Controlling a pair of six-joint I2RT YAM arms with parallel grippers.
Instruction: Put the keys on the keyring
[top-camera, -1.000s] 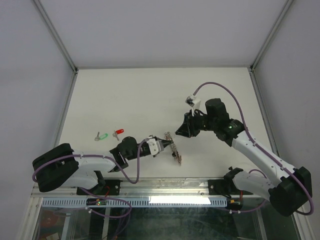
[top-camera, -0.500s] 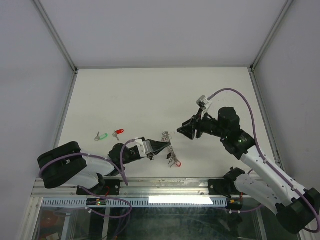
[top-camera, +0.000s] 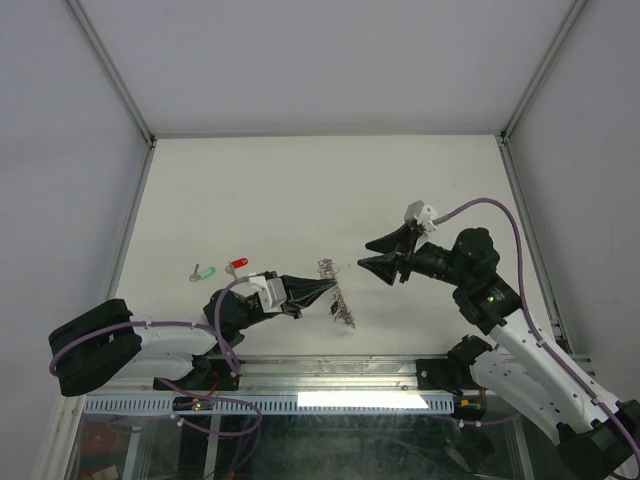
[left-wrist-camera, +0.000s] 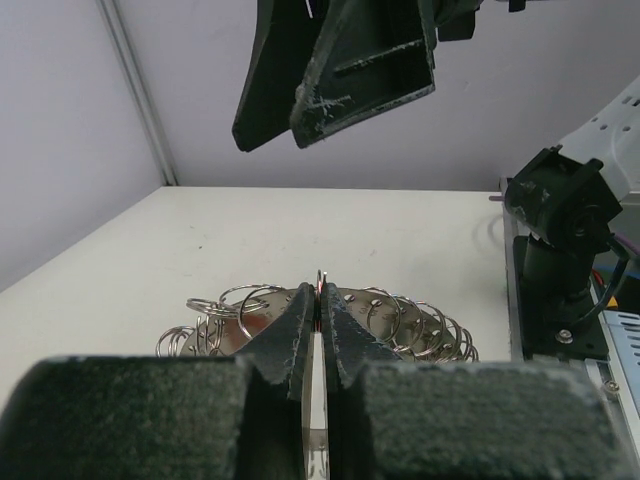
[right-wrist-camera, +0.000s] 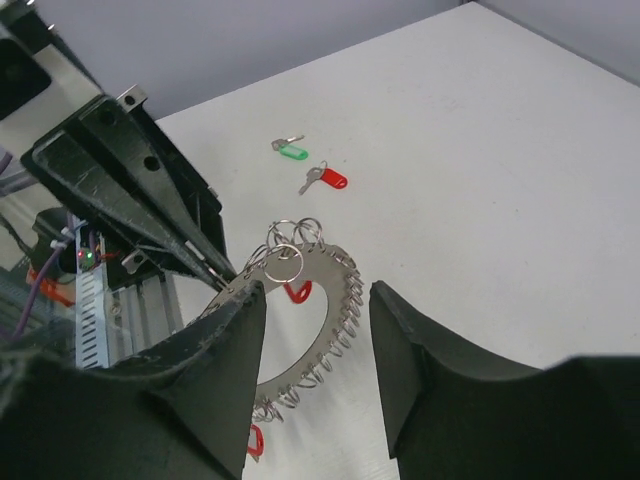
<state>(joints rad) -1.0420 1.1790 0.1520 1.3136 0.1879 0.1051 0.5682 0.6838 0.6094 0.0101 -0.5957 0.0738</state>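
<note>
The keyring (top-camera: 336, 300), a grey metal ring plate fringed with small split rings and a red tag, hangs above the table. My left gripper (top-camera: 327, 288) is shut on its edge. In the left wrist view the fingers (left-wrist-camera: 296, 330) pinch the plate of the keyring (left-wrist-camera: 386, 320) edge-on. My right gripper (top-camera: 365, 256) stands open just right of the ring, holding nothing. From the right wrist, the keyring (right-wrist-camera: 334, 268) shows beyond the open right gripper (right-wrist-camera: 315, 298). The keys lie on the table to the left: green-headed (top-camera: 206, 272) (right-wrist-camera: 292, 151) and red-headed (top-camera: 238, 264) (right-wrist-camera: 330, 179).
The white table (top-camera: 300, 190) is walled on three sides, with a metal rail (top-camera: 320, 372) along its near edge where both arm bases sit. The right arm's base (left-wrist-camera: 560, 250) shows in the left wrist view.
My right gripper has opened and risen, staying just right of the keyring. The left arm has shifted slightly left, still holding the keyring.
</note>
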